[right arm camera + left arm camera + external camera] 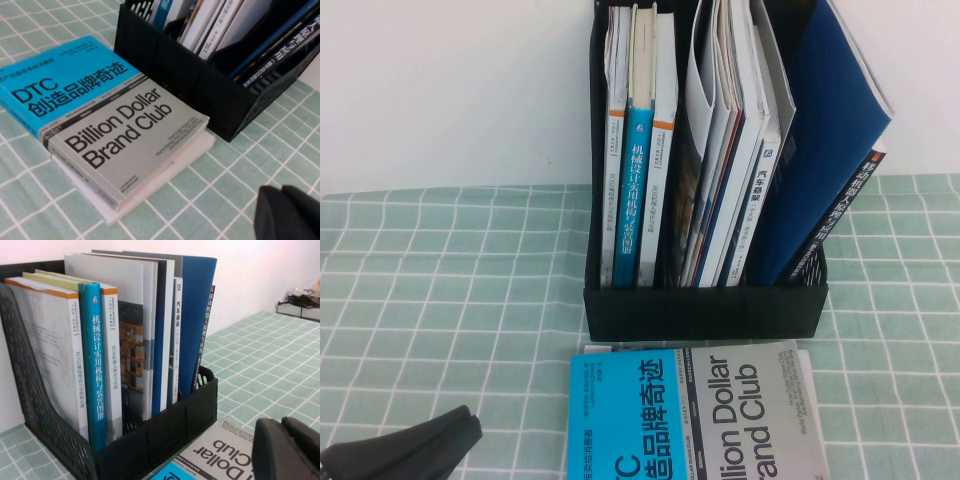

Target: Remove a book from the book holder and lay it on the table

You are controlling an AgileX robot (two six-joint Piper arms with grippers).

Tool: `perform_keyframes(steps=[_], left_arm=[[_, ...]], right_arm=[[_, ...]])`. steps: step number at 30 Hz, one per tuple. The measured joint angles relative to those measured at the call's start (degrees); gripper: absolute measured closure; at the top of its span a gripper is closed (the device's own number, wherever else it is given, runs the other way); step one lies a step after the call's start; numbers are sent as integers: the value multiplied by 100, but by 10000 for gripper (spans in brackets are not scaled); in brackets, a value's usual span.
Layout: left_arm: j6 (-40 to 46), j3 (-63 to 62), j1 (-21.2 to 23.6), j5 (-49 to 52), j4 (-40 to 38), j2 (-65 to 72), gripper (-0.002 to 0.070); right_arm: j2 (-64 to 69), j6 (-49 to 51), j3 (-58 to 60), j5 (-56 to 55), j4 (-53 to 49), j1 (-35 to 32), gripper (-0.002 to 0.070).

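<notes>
The thick paperback book with a half cyan, half grey cover point(695, 415) already lies flat, cover up, on the pale green grid-cloth table point(450, 290), just in front of the black perforated plastic book holder point(705, 310), near its front wall but apart from it. It appears to rest on a second pale book whose edge shows beneath it in the right wrist view point(165, 175). By how things lie, the task looks finished, and what remains is for the arms to draw clear.

The left claw point(405, 448) sits low at the near left, and the book lies to its right, close by, with its long axis running across from that claw toward the other arm. The right claw point(287, 212) shows only in its own wrist view, with the book ahead of it and the holder beyond. The left arm looks the nearer one. Both claws are shut; neither holds anything.

Upright in the holder stand a teal-spined book point(642, 190), white volumes and a large dark-blue folder-like book point(825, 150); none blocks a retreat
</notes>
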Motion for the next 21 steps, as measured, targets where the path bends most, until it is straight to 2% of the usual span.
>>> perform_keyframes(steps=[9, 12, 15, 21], left_arm=[[-10, 0, 0, 0, 0, 0, 676], [-10, 0, 185, 0, 0, 0, 676], [-10, 0, 614, 0, 0, -36, 676], [-105, 0, 1893, 648, 0, -582, 676]], right_arm=[[0, 12, 0, 0, 13, 0, 678], [0, 33, 0, 0, 13, 0, 678], [0, 47, 0, 0, 13, 0, 678], [0, 47, 0, 0, 15, 0, 678]])
